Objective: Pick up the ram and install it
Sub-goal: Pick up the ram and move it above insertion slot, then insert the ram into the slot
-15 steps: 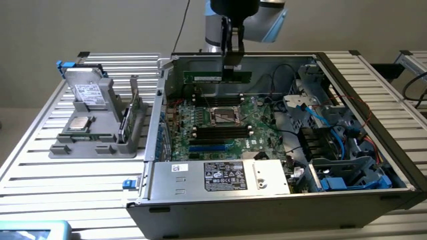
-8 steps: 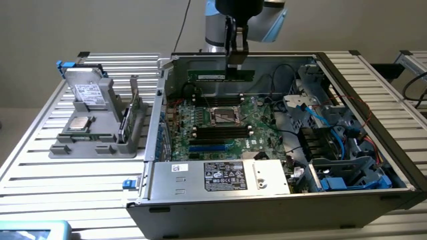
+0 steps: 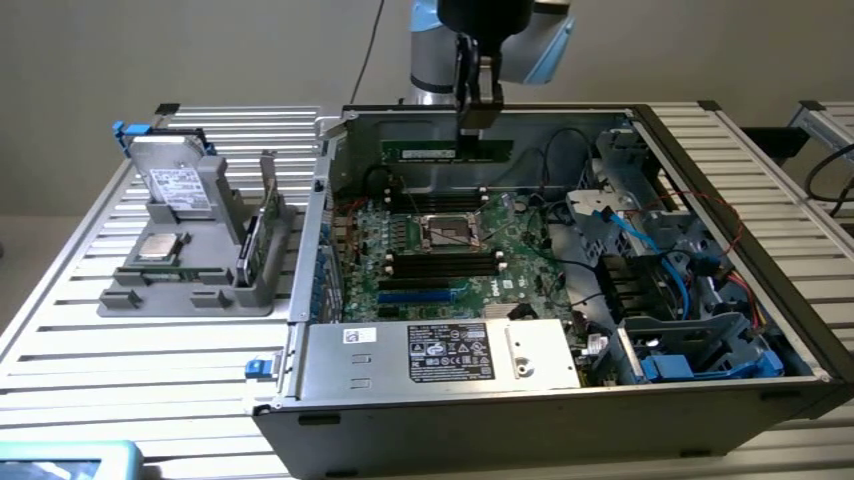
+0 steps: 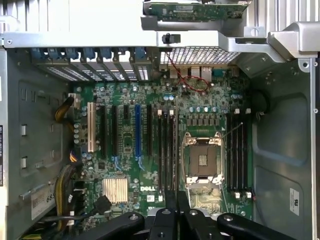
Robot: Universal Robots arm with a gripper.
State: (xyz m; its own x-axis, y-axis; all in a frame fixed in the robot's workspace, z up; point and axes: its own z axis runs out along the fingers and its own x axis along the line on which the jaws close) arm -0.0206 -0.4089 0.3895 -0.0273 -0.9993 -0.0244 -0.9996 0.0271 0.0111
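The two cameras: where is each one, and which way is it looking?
Exterior view: off the arm, higher than the table, looking down at a slant into the open case; the arm and its claw, shut on the ram, show.
Wrist view: on the wrist, looking straight down into the case at the board; the claw's black fingers show.
Shared: case, board, socket, claw.
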